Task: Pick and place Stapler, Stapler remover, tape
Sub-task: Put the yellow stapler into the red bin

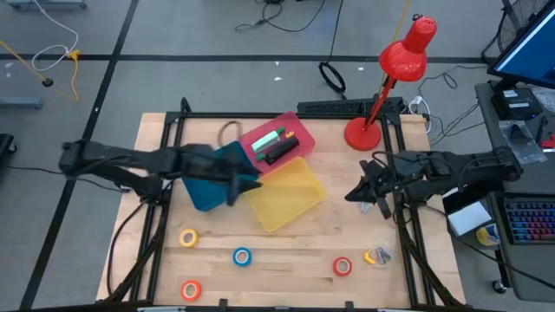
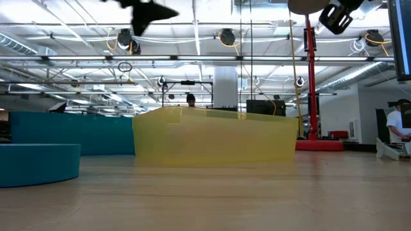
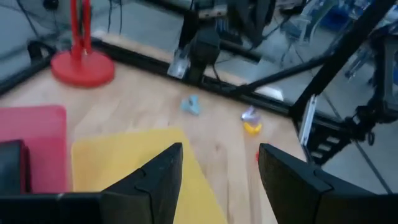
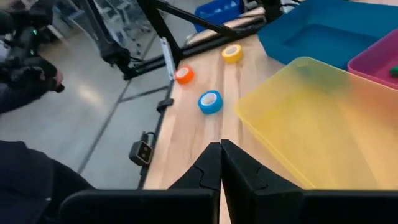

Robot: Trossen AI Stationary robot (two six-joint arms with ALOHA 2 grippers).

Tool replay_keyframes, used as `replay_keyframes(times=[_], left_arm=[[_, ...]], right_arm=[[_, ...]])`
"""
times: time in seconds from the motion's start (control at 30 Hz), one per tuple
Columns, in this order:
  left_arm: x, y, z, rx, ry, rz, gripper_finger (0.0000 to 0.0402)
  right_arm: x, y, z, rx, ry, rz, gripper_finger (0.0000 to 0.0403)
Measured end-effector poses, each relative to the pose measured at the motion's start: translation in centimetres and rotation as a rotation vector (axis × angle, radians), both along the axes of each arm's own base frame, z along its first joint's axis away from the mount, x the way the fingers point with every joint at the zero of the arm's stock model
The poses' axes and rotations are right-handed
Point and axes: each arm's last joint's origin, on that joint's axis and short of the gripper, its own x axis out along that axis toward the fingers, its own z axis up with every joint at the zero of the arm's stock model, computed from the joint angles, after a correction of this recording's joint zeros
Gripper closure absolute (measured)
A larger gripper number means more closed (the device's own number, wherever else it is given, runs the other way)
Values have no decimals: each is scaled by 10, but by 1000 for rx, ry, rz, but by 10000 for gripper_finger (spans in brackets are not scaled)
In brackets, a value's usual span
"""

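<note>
From above, three bins crowd the table's middle: a blue bin [image 1: 208, 186], a pink bin [image 1: 279, 143] and a yellow bin [image 1: 286, 195]. The left gripper [image 1: 247, 184] hangs over the blue and yellow bins, fingers spread and empty. The right gripper [image 1: 357, 194] waits near the red lamp [image 1: 395, 78], fingers pressed together. Yellow tape [image 1: 188, 237], blue tape [image 1: 242, 256], orange tape [image 1: 191, 289] and red tape [image 1: 342, 266] lie apart along the near edge.

At table level, the yellow bin blocks the middle.

The right wrist shows the blue tape just beside the yellow bin.

Wooden table [image 1: 347, 225] (bins [image 1: 286, 195], tape rolls [image 1: 242, 256])
</note>
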Motion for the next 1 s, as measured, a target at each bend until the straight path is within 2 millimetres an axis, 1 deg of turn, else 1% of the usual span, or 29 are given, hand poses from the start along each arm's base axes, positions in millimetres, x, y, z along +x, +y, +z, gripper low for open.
replay_keyframes(times=[0.07, 0.2, 0.27, 0.33, 0.47, 0.6, 0.77, 0.87, 1.0], left_arm=[[-23, -4, -10, -5, 4, 6, 192], [-59, -9, -24, -1, -27, 8, 192], [-72, -10, -27, -1, -66, 8, 192], [-85, -10, -36, 2, -70, 15, 192], [-106, -9, -46, -2, -118, 15, 192], [-119, -7, -56, -18, -151, 19, 192], [-126, -6, -63, -11, -169, 19, 192], [-127, -6, -67, -9, -154, 18, 192], [-127, -6, -71, -4, -115, 18, 192]], right_arm=[[5, 5, 7, -21, 19, -7, 403], [20, 19, 15, -74, 94, -8, 403], [29, 28, 20, -91, 137, -7, 403], [37, 37, 25, -112, 194, -7, 403], [53, 58, 25, -154, 385, 8, 403], [57, 77, 17, -156, 675, 22, 403], [55, 100, -3, -53, 1005, 65, 403], [52, 111, -12, -27, 1109, 73, 403], [47, 123, -20, -42, 1147, 102, 403]])
